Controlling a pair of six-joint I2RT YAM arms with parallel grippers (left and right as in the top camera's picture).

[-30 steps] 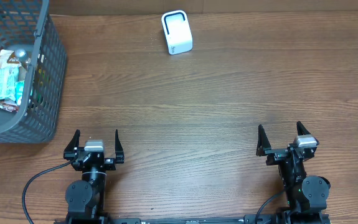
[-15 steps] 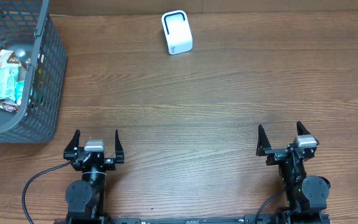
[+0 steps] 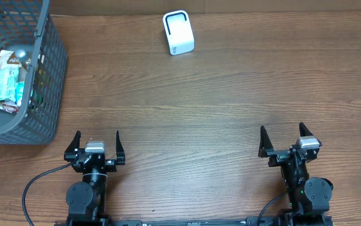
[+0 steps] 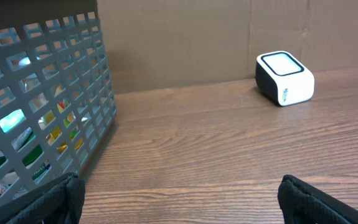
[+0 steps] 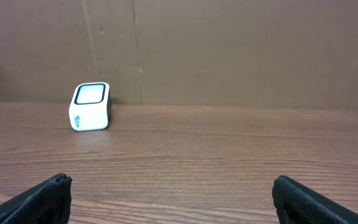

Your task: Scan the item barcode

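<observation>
A white barcode scanner (image 3: 179,32) with a dark-rimmed window stands at the table's far edge; it also shows in the left wrist view as the scanner (image 4: 284,78) and in the right wrist view as the scanner (image 5: 90,106). Packaged items (image 3: 7,78) lie in a grey mesh basket (image 3: 49,75) at the far left. My left gripper (image 3: 95,145) rests open near the front edge, left of centre, with nothing between its fingers (image 4: 54,202). Over at the front right, my right gripper (image 3: 284,140) also stands open and empty, fingers (image 5: 309,202) wide apart.
The basket wall (image 4: 48,106) fills the left side of the left wrist view, close to the left gripper. A brown cardboard wall (image 5: 228,50) backs the table. Bare wood (image 3: 186,119) lies between the grippers and the scanner.
</observation>
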